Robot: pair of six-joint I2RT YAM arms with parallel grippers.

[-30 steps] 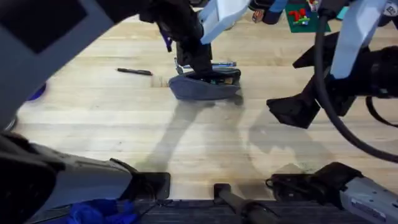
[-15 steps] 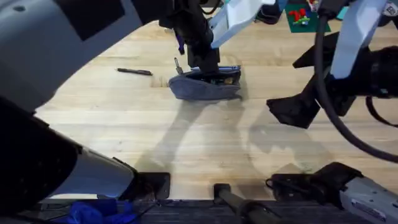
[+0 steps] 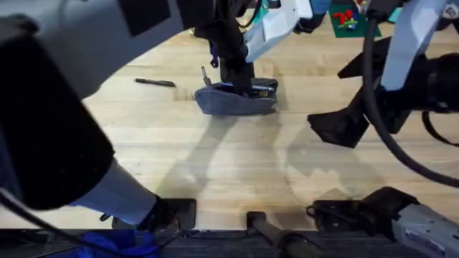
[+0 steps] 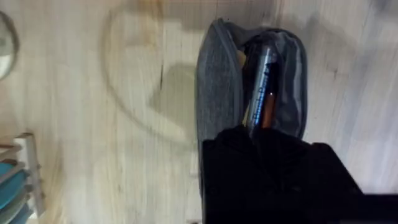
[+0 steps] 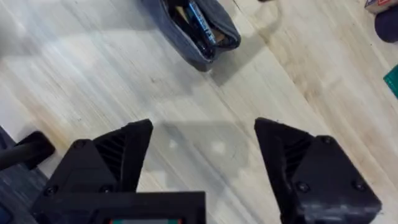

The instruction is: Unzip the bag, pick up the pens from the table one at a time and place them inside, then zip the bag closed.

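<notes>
Two pens on show. Finds the black pen (image 3: 155, 82) lying alone on the table (image 3: 237, 179), upper left of centre in the overhead frame, well apart from the bag (image 3: 235, 102). Finds the silvery pen (image 3: 261, 86) inside the bag, along its far edge. Places the bag itself just above the middle of the overhead frame, flat on the wood, zipper open and mouth gaping.

Shows, from the left wrist, the grey lining spread wide (image 4: 217, 93) and the silvery pen (image 4: 261, 81) lying lengthwise inside. Puts the left gripper (image 3: 237, 75) directly over the bag's opening, right at the pen's near end (image 4: 273, 168); it is closed.

Puts the right gripper (image 3: 344, 123) at the right of the overhead frame, clear of the bag and above bare planks. Shows it from its own wrist (image 5: 205, 149) with fingers (image 5: 134, 152) spread wide and holding nothing, the open bag (image 5: 217, 37) farther off.
</notes>
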